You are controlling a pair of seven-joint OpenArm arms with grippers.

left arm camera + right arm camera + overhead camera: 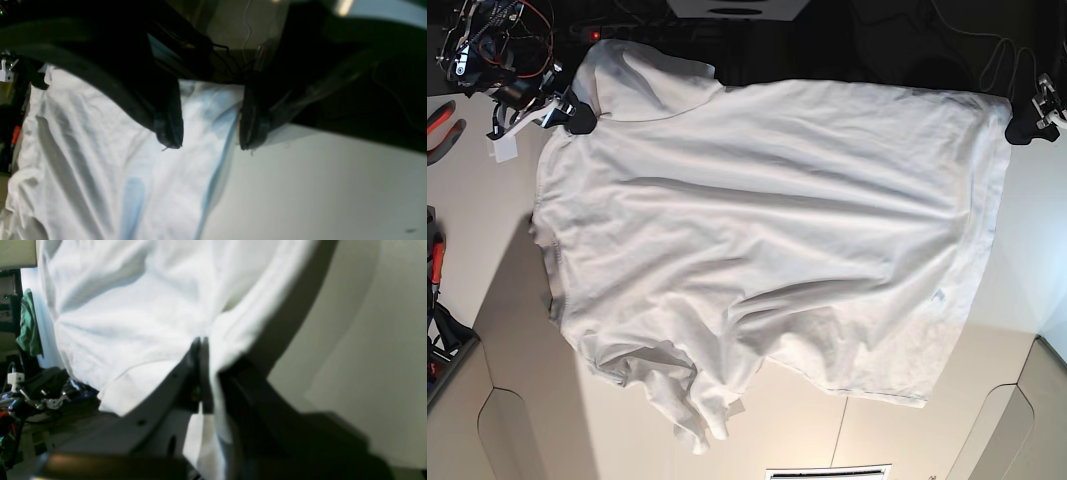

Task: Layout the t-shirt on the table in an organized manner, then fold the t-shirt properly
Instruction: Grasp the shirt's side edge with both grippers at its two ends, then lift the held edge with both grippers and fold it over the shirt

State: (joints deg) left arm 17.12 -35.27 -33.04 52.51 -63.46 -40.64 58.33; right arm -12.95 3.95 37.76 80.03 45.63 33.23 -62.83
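The white t-shirt (767, 230) lies spread wide over the table (487, 220), wrinkled, with one sleeve bunched near the front edge. My right gripper (577, 115) is shut on a far corner of the cloth. The right wrist view shows its jaws (201, 343) pinched on a fold of the t-shirt (133, 306) above the table (383, 340). My left gripper (1027, 122) hovers open at the opposite far corner. In the left wrist view its fingers (210, 143) stand apart over the edge of the t-shirt (100, 160), one over cloth, one over bare table (317, 186), holding nothing.
Red-handled pliers (442, 115) and tangled cables (487, 30) sit at the table's far left. Beige cut-out panels (517, 440) flank the near corners. A green cloth (28, 326) hangs beyond the table edge in the right wrist view.
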